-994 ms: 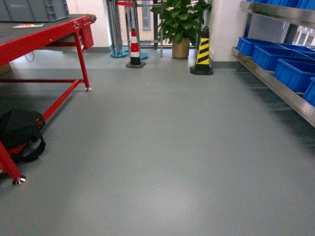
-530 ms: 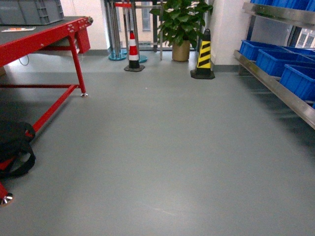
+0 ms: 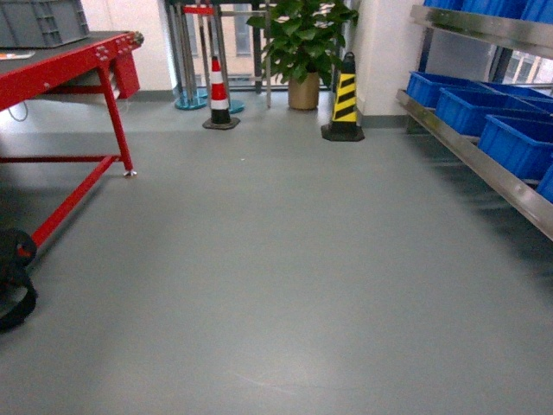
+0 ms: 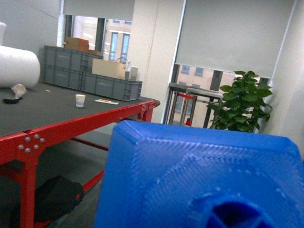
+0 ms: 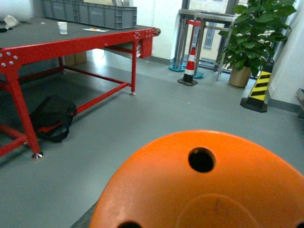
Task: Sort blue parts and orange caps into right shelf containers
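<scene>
A blue part (image 4: 204, 180) fills the left wrist view and an orange cap (image 5: 204, 185) fills the right one, but I cannot tell how either claw grips. The blue crates (image 3: 510, 143) sit on the steel shelf (image 3: 484, 169) far right. A bump while rolling there might shake a piece loose.

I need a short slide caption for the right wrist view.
Orange cap fills the foreground; red table and plant behind.

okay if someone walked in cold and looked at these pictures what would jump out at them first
Probably the two wrist views: a big blue ribbed plastic part fills the left one, and a rounded orange cap with holes fills the right one. After that, the row of blue crates on the steel shelf at the right of the head view, and the red-framed table at the left.
</scene>
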Tool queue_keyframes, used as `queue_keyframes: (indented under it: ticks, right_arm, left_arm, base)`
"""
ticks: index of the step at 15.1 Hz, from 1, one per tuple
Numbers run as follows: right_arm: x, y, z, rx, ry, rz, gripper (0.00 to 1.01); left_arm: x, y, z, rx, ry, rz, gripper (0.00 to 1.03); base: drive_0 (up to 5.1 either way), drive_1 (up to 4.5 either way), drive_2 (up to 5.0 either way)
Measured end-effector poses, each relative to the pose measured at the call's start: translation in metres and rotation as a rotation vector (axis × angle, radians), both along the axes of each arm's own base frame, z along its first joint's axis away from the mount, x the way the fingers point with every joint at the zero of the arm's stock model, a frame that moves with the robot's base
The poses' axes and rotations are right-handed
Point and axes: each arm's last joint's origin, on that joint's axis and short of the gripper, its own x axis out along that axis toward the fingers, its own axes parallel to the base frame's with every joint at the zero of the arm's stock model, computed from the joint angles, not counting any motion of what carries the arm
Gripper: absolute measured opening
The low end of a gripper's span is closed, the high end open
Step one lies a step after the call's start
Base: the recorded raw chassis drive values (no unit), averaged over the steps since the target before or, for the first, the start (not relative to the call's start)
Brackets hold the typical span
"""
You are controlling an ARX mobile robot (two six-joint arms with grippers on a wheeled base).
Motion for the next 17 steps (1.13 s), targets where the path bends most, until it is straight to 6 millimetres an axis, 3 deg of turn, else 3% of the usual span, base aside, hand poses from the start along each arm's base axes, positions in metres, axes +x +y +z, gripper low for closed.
queue_keyframes:
  ticks: [17]
  right_arm:
    - [0.0, 0.0, 0.0001, 0.0, -0.001, 0.0, 0.43]
  left_arm:
    - [0.0, -0.0001, 0.0, 0.001, 0.0, -0.002, 0.46]
  base:
    - [-1.4, -1.36, -1.4]
